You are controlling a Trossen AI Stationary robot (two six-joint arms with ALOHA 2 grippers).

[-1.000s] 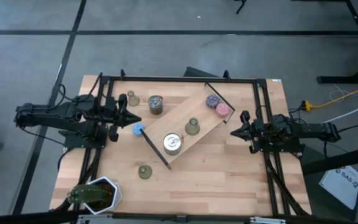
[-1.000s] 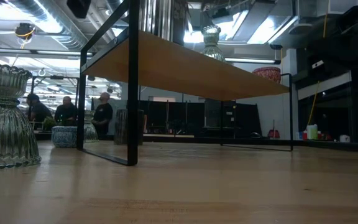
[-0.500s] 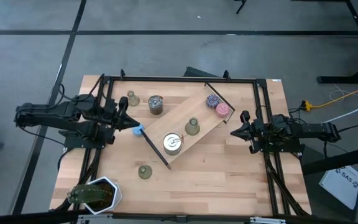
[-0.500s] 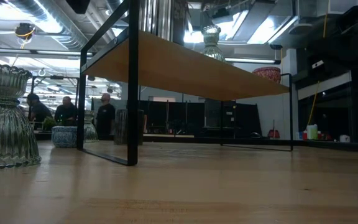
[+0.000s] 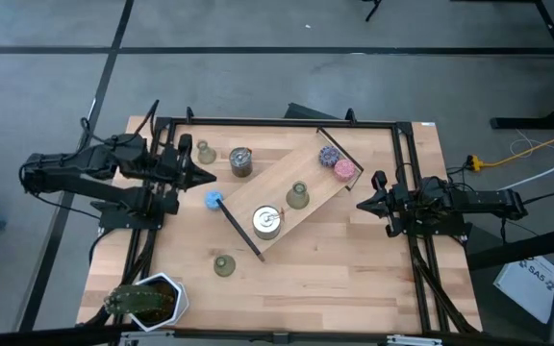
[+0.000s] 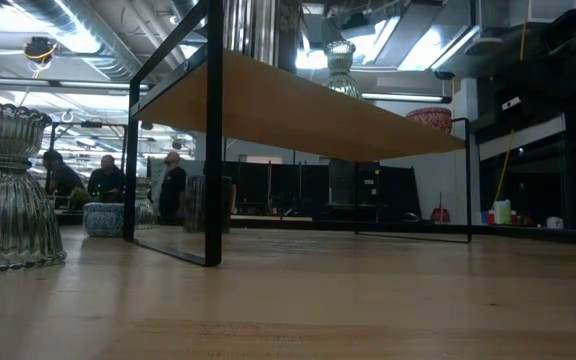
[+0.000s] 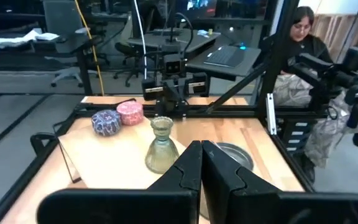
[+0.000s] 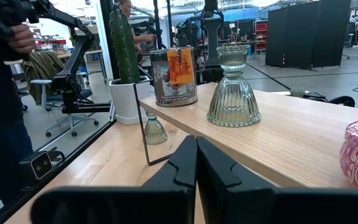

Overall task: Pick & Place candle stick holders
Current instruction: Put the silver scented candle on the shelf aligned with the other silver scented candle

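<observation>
Candle stick holders, 3, olive-green, bell-shaped, all upright.
- Holder 1 (image 5: 205, 152): on the bare bench at the far left corner, near the labelled tin (image 5: 241, 161), just beyond the left fingers.
- Holder 2 (image 5: 298, 196): on the raised wooden shelf (image 5: 306, 173), between the silver tin (image 5: 267, 222) and the purple puck (image 5: 329, 155) and pink puck (image 5: 344, 170).
- Holder 3 (image 5: 224, 265): on the bench near the front edge, apart from the cactus pot (image 5: 147, 300).

Left fingers (image 5: 198, 176): pressed fully together, nothing held; over the bench between holder 1 and the blue puck (image 5: 214, 200).
Right fingers (image 5: 364, 204): pressed fully together, nothing held; parked at the right side, beside the shelf's end.

Step in hand, judged: approach to a first holder, probably holder 1, nearest the left fingers.

Handling notes:
- Spread the fingers wide before any descent; closed tips would only knock the piece over.
- Come in from above and centre on the narrow neck, not the flared base.
- Keep clear of the labelled tin and the black frame rail (image 5: 258, 122) behind.
- Close gently; ribbed, tapering walls, likely to slip upward out of a hard squeeze.
- Lift straight up before any sideways travel, to clear the shelf's edge.
- Set down flat on the wide base and release only once it is seated.
</observation>
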